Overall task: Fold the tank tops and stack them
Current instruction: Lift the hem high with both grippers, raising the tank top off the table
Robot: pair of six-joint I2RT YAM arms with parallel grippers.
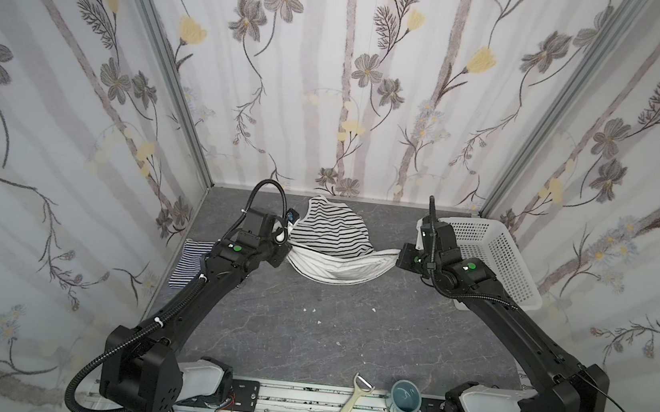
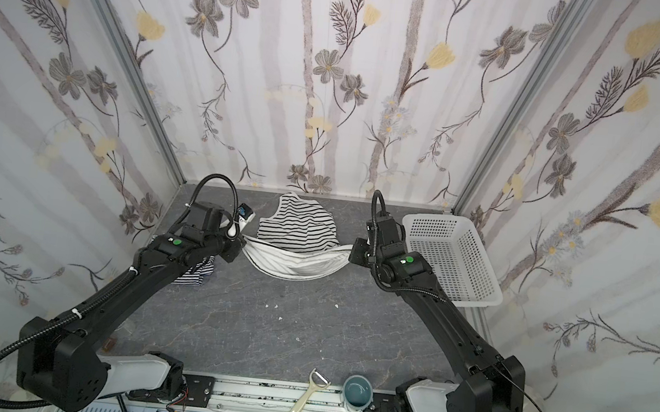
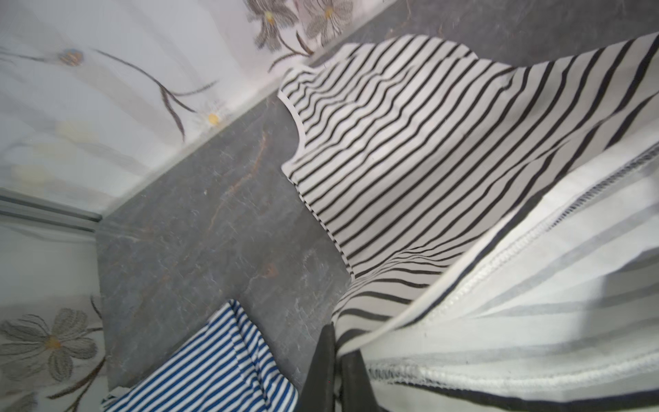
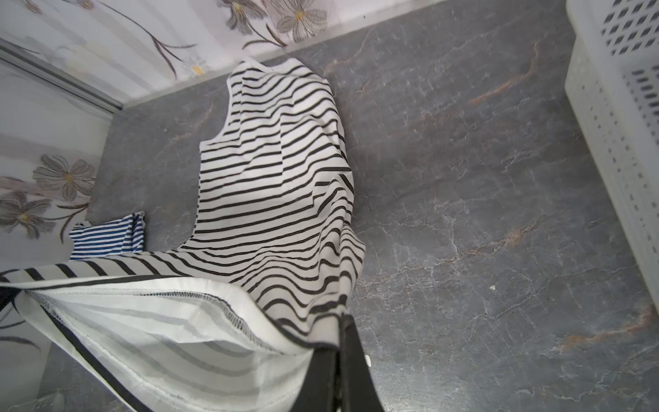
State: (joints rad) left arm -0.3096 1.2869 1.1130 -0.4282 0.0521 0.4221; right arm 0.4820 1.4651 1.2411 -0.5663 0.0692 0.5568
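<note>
Here both arms stretch forward, wrists turned inward to face each other. The left gripper (image 1: 288, 248) and the right gripper (image 1: 399, 257) each pinch a hem corner of the white knit tank top with wide-spaced black stripes (image 1: 329, 232). The hem sags between them, and the rest lies beyond on the grey marbled tabletop (image 1: 307, 330). The finely striped navy-and-white knit tank top (image 1: 188, 261) lies partly under the left forearm.

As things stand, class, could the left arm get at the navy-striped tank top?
Probably not yet: the left gripper is shut on the hem of the black-striped top. The navy-striped top lies close beside that arm with nothing on it, so once freed, likely yes.
</note>
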